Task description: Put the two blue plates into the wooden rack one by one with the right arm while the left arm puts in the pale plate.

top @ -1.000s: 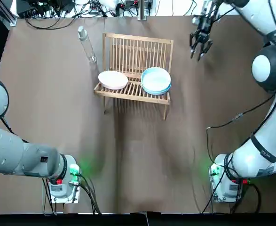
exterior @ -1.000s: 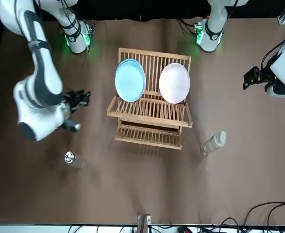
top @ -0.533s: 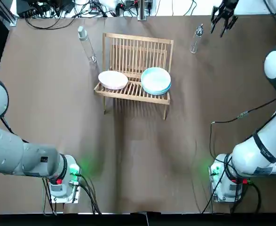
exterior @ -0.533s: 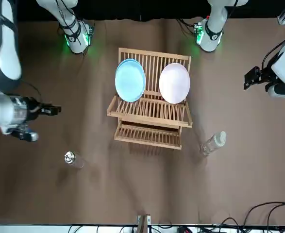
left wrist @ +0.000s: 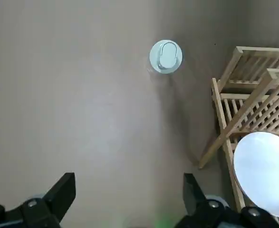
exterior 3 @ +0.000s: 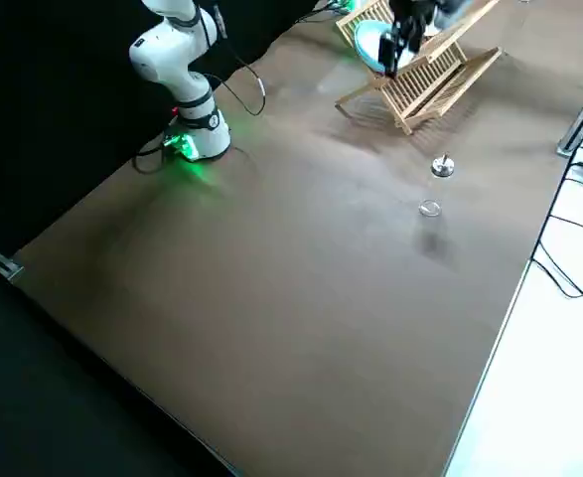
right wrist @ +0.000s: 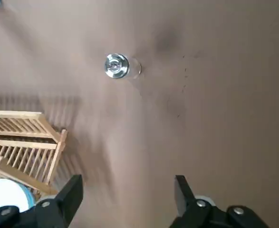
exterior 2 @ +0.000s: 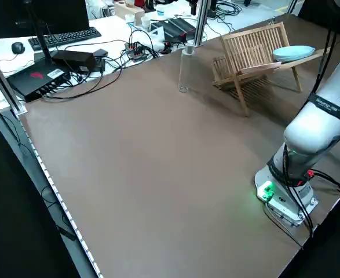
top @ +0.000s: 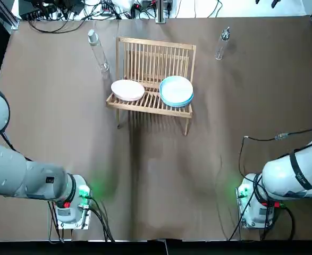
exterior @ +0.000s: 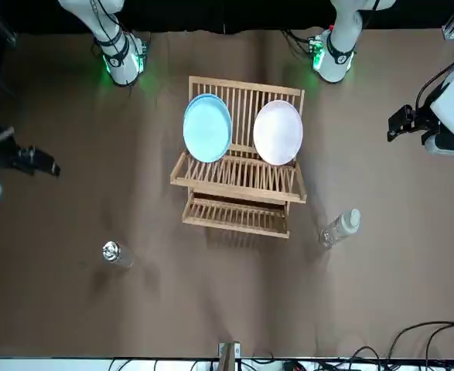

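The wooden rack (top: 154, 74) stands at the table's far middle. Two stacked blue plates (top: 176, 90) sit in it on the robot's right side, and a pale plate (top: 127, 90) sits beside them. In the front view the blue plates (exterior: 207, 127) and pale plate (exterior: 278, 132) lie nearly flat on the rack. My right gripper (exterior: 45, 164) hovers far off to the rack's right, open and holding nothing; its wrist view shows the fingers (right wrist: 70, 192) spread. My left gripper (exterior: 398, 124) hangs left of the rack, open, fingers (left wrist: 61, 190) apart over bare table.
A clear bottle (top: 98, 50) stands by the rack's far left corner and another bottle (top: 221, 43) by its far right. Cables and equipment (top: 65, 10) lie beyond the far edge. Both arm bases (top: 70, 204) sit at the near edge.
My right gripper has swung away from beside the rack toward the far right corner, uncovering the right bottle. The left arm and the plates have not moved.
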`<state>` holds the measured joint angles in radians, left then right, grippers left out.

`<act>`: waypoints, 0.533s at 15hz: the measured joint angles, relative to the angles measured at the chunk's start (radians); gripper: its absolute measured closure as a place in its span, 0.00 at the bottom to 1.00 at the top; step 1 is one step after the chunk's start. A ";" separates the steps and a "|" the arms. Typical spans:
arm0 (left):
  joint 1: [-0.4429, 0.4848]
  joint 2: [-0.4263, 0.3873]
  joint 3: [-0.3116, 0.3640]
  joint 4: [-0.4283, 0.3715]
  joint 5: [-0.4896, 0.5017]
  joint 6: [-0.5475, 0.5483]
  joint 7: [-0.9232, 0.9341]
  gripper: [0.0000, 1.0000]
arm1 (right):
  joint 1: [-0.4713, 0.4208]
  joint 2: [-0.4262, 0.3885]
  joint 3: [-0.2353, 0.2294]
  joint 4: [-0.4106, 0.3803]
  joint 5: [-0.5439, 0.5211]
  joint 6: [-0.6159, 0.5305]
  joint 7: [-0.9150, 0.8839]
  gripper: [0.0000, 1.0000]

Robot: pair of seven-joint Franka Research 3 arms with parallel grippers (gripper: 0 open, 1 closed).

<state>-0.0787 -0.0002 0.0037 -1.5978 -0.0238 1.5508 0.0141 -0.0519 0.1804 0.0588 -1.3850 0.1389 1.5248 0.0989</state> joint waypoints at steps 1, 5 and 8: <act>0.000 -0.001 0.000 0.000 0.000 -0.002 0.000 0.00 | 0.008 -0.037 0.004 -0.028 0.000 0.000 0.000 0.14; -0.001 -0.003 -0.001 0.000 0.000 -0.005 0.000 0.00 | 0.071 -0.174 0.013 -0.186 -0.006 0.020 0.006 0.14; -0.001 -0.004 -0.001 0.000 0.000 -0.005 0.000 0.00 | 0.105 -0.212 0.014 -0.232 -0.016 0.043 0.045 0.13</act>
<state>-0.0802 -0.0041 0.0028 -1.5977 -0.0238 1.5462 0.0141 0.0527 -0.0311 0.0730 -1.6170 0.1224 1.5673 0.1438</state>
